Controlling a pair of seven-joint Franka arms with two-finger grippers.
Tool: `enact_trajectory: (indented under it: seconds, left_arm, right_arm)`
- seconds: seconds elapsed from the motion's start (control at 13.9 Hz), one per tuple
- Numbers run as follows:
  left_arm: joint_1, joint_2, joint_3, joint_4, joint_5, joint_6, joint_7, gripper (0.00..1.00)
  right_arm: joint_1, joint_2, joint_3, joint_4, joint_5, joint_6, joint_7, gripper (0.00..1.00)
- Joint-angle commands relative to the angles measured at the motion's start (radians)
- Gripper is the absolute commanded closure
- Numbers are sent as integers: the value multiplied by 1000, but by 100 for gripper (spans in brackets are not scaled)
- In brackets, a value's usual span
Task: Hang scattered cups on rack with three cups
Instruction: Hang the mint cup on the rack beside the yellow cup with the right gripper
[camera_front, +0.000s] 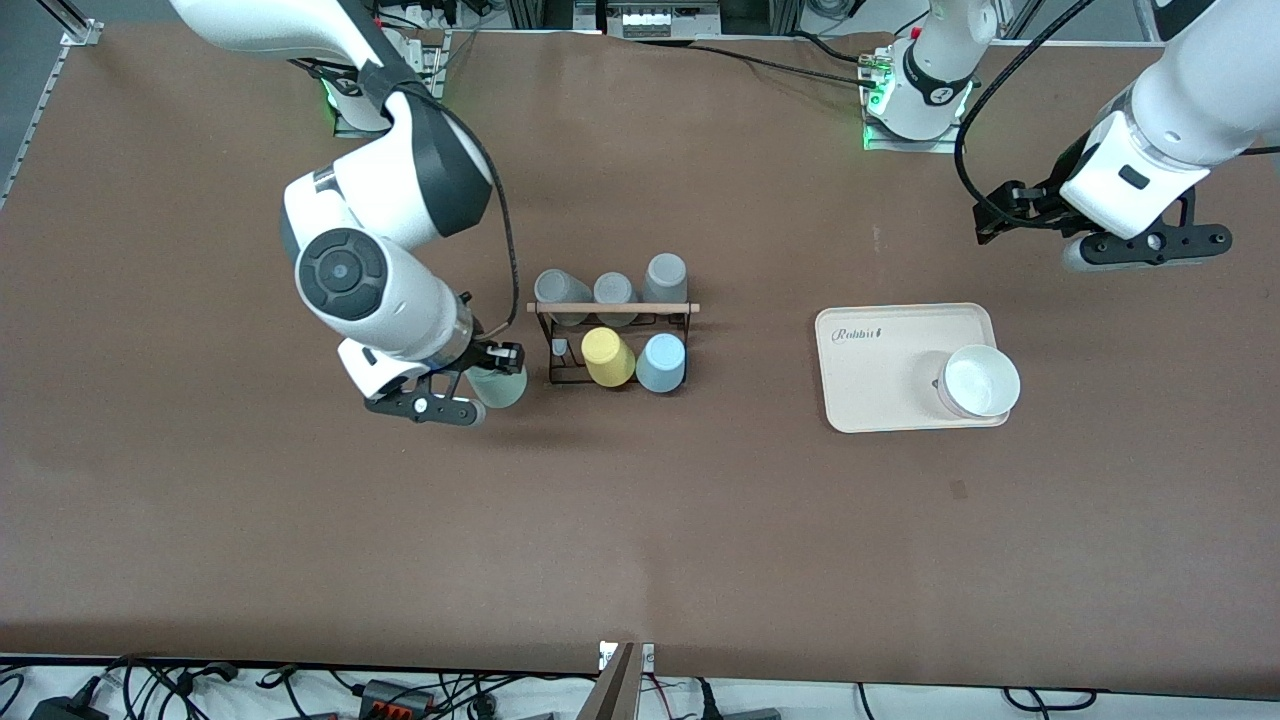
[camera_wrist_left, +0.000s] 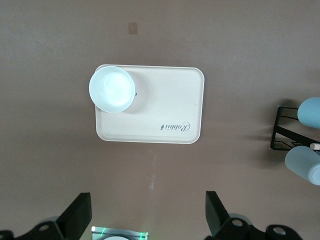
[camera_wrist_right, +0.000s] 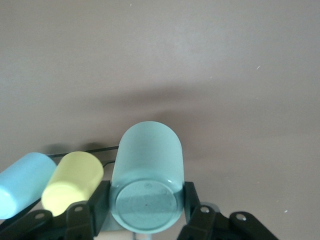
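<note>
My right gripper is shut on the pale mint-green cup, held upside down just off the rack's right-arm end. In the right wrist view the cup sits between both fingers, base toward the camera. The black wire rack with its wooden rod carries the light blue cup and a yellow cup on its nearer row. My left gripper waits open and empty, over bare table at the left arm's end.
Three grey cups hang on the rack's row farther from the front camera. A beige tray with a white bowl lies toward the left arm's end; both show in the left wrist view.
</note>
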Motion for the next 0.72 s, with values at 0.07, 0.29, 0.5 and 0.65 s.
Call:
enact_trajectory:
  seconds: [0.07,0.29,0.5,0.65]
  left_arm:
    - [39,-17,2,-17,-28,12,17,0]
    - [47,-15,2,-15,-26,11,19,0]
    - [50,-17,-1,-14,-28,-2,19,0]
    - [51,-17,2,-15,-34,3,19,0]
  right_arm:
    - [55,24,-4,39,10,-12,90,64]
    - [87,33,-5,37,10,-8,144,63]
    - [108,42,-6,31,9,-10,167,63]
    - [110,47,-6,16,6,-10,165,62]
